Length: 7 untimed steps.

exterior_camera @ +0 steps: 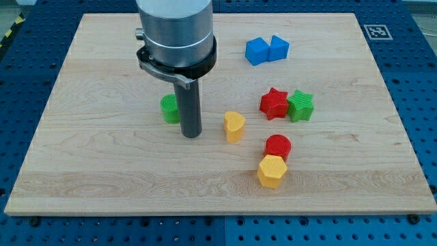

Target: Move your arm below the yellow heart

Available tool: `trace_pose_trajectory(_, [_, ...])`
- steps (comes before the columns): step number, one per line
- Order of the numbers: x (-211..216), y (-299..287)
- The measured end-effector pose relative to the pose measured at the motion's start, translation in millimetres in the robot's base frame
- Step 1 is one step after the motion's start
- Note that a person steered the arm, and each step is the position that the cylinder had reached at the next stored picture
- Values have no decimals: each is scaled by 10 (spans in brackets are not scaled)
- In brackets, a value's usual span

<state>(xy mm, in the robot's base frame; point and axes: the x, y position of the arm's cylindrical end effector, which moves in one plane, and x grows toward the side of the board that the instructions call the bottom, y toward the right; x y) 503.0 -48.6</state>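
Note:
The yellow heart (234, 126) lies near the middle of the wooden board (102, 171). My tip (191, 134) rests on the board just to the view's left of the heart, at about the same height, with a small gap between them. A green round block (168, 108) sits partly hidden behind the rod, at its upper left.
A red star (274, 103) and a green star (300, 106) touch side by side at the view's right. A red cylinder (278, 146) and a yellow hexagon (272, 171) sit below the heart's right. Two blue blocks (267, 50) lie at the top.

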Motion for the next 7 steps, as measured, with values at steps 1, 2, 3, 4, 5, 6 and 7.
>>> trace_pose_trajectory(1, [134,123])
trace_pose_trajectory(2, [180,152])
trace_pose_trajectory(3, [203,164])
trace_pose_trajectory(4, [215,171])
trace_pose_trajectory(5, [167,171])
trace_pose_trajectory(6, [44,171])
trace_pose_trajectory(7, [46,176])
